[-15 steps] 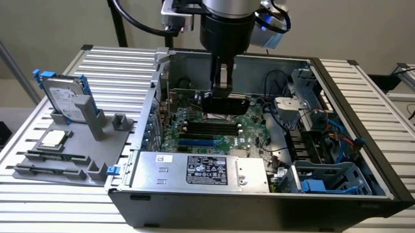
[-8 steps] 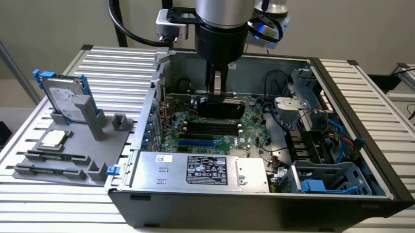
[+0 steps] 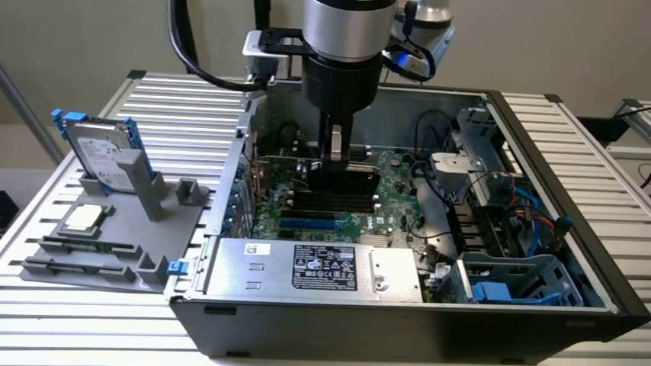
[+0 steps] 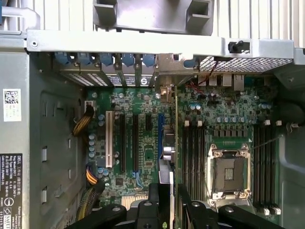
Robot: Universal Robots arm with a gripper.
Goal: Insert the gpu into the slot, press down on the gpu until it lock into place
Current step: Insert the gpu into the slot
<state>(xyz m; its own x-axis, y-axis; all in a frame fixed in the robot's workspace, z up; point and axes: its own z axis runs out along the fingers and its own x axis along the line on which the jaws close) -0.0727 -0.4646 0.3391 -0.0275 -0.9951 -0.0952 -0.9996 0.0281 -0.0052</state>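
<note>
Plainly, there is one arm with one pincer (image 3: 341, 164), reaching down into one open computer case (image 3: 407, 335) that rests on the ribbed metal surface (image 3: 91, 335). Inside the case lie one silver power-supply box (image 3: 315, 267), one square processor socket (image 4: 229, 174) and two banks of black memory slots (image 4: 193, 157), one on each side of the socket. There is one gpu (image 3: 351, 181) and one bright-blue slot (image 3: 305, 225).

The pincer (image 4: 168, 191) stands only partly open, its two fingers (image 4: 153, 200) set on either side of the gpu (image 4: 167, 143) and clasping its upper part. The card stands upright, seen edge-on from the wrist. It runs parallel to the blue slot (image 4: 160, 129) and just beside it (most of the blue strip shows uncovered), between that slot and the nearer memory bank. Whether its lower edge touches the board I cannot tell.

On the surface at the exterior view's left sits one grey fixture (image 3: 122, 244) holding one hard drive (image 3: 97, 149).
</note>
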